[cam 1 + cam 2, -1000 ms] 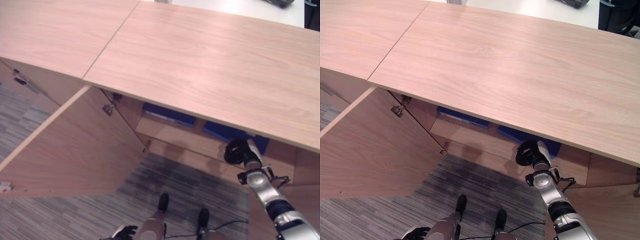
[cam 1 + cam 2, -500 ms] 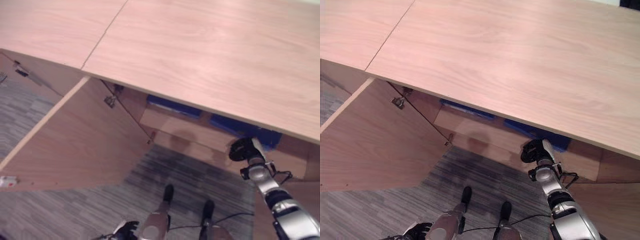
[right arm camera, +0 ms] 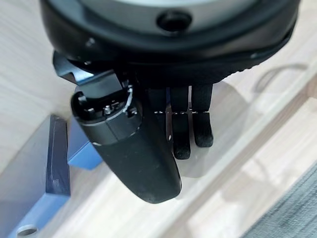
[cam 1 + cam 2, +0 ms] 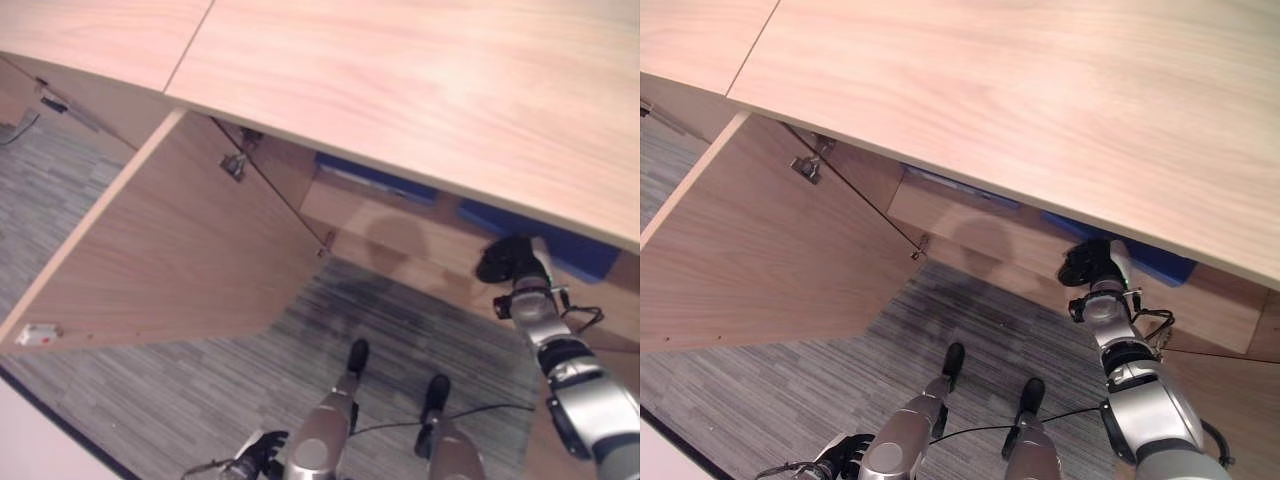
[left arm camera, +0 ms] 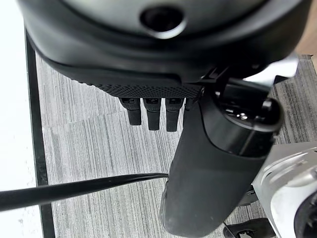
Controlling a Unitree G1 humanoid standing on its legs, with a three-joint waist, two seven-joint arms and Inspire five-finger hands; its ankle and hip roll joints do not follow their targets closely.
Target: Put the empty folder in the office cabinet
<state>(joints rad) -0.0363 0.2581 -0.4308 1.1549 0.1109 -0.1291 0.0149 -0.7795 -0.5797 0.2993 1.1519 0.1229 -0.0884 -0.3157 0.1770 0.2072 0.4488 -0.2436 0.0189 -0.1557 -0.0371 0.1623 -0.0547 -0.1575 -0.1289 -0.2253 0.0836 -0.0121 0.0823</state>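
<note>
The right hand [image 4: 1095, 265] hung at the mouth of the open office cabinet [image 4: 970, 245], just in front of the lower shelf [image 3: 237, 173], with its fingers [image 3: 190, 124] closed and nothing between them and the thumb. The blue folder [image 3: 44, 173] lay on that shelf just beside the hand, apart from it. In the head views a blue folder [image 4: 560, 245] showed under the overhanging wooden surface [image 4: 420, 90], close behind the hand, with another blue folder [image 4: 375, 180] lying further to the left on the same shelf. The cabinet door [image 4: 170, 260] stood swung wide to the left, leaving the opening free. The left hand [image 5: 158, 111] hung low over the grey carpet [image 5: 99, 163], fingers loosely extended and empty, idle at the robot's side.

Against the earlier frames the whole scene had slid across the view, so the head camera had tilted downward; more carpet showed. Relative to the shelf edge, the right hand seemed to sit slightly nearer the robot than a second earlier, which suggested a withdrawal, though the camera shift made this uncertain.
</note>
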